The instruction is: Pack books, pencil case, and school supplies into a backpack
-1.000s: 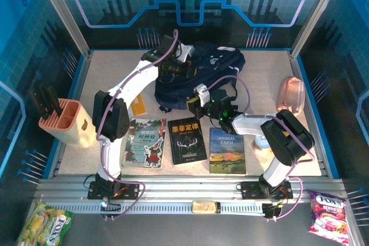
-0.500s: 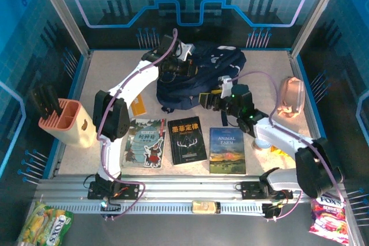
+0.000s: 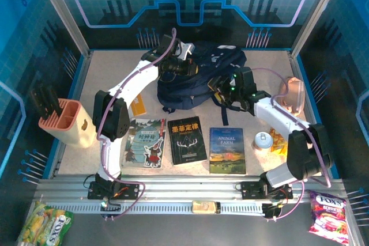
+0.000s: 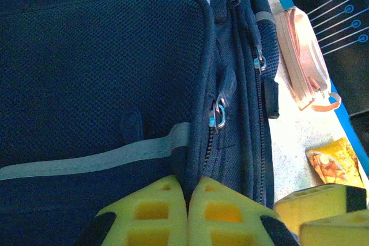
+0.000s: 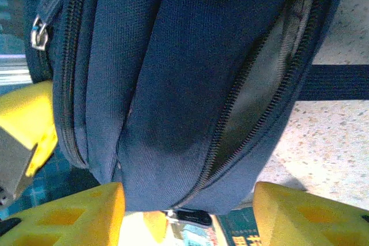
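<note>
At desk [image 3: 109, 76] far edge: backpack [image 3: 202, 79] looks soft, floppy; left claw [image 4: 187, 191] together, pinching fabric by zip [image 4: 219, 116]; right claw [image 5: 188, 197] apart, straddling bulge; best hold likely zip seam.

Books [image 3: 187, 141] before backpack [image 3: 202, 82]; pencil case [image 3: 293, 94] right of backpack.

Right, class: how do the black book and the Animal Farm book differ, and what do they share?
Cover: the black book is dark with antlers; the Animal Farm book shows a landscape.
Title: the black book's is in Chinese characters, the Animal Farm book's in English.
Place: the black book lies mid-row, the Animal Farm book at the right end.
Both lie flat, closed, face up on the table, outside the backpack.
</note>
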